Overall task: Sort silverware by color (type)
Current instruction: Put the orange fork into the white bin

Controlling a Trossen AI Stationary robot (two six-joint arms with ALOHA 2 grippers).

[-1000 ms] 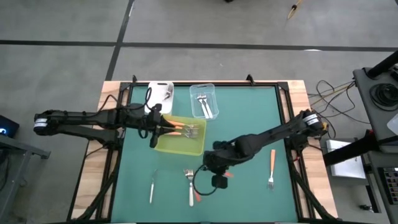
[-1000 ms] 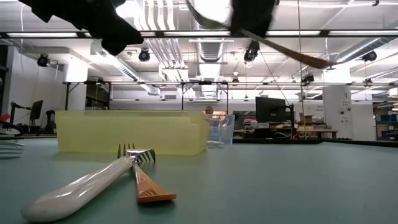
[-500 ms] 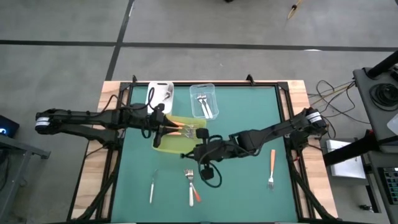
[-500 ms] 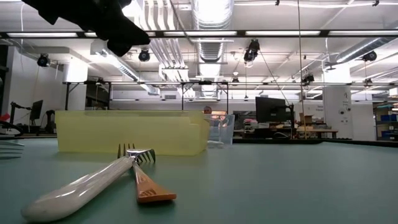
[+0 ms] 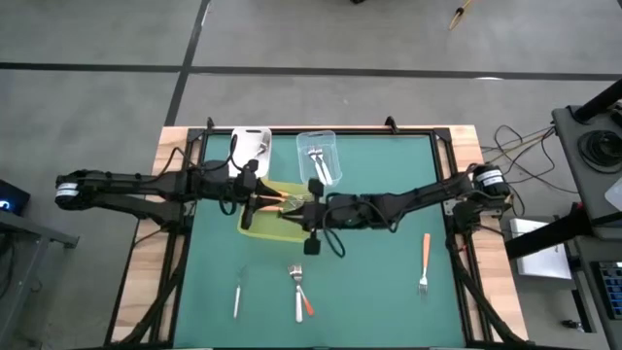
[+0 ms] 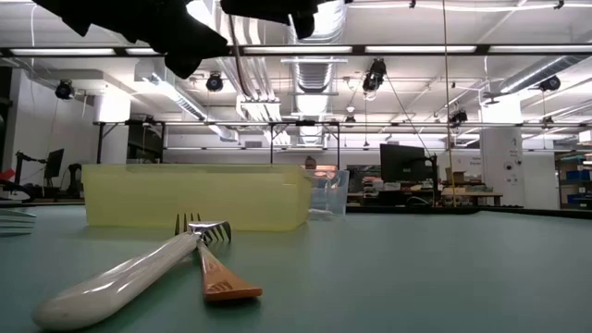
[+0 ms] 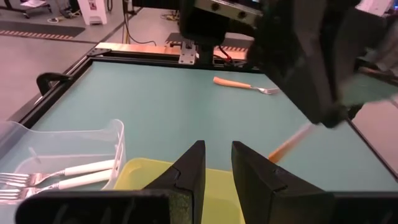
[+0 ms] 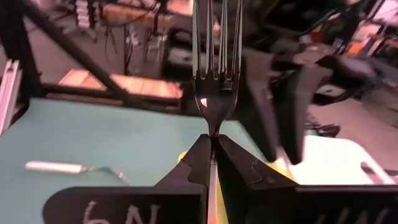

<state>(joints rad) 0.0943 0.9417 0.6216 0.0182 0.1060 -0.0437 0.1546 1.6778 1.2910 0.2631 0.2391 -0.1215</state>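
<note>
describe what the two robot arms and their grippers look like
Both arms are dark, slim and jointed, with black cables looped along them. The left gripper has two flat, tapered black fingers. The right gripper has matching black wedge-shaped fingers, and white handwritten characters mark the dark body below them. A pale band rings each arm's base joint.

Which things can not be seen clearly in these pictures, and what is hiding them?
- Yellow tray contents: high view, both arms cover most of it; low view, its wall hides the inside.
- Held fork: right wrist view, the right claw covers the handle.
- Left claw: the left wrist view shows a gap, but whether something is held is hidden.
- White tub contents: high view, too small.
</note>
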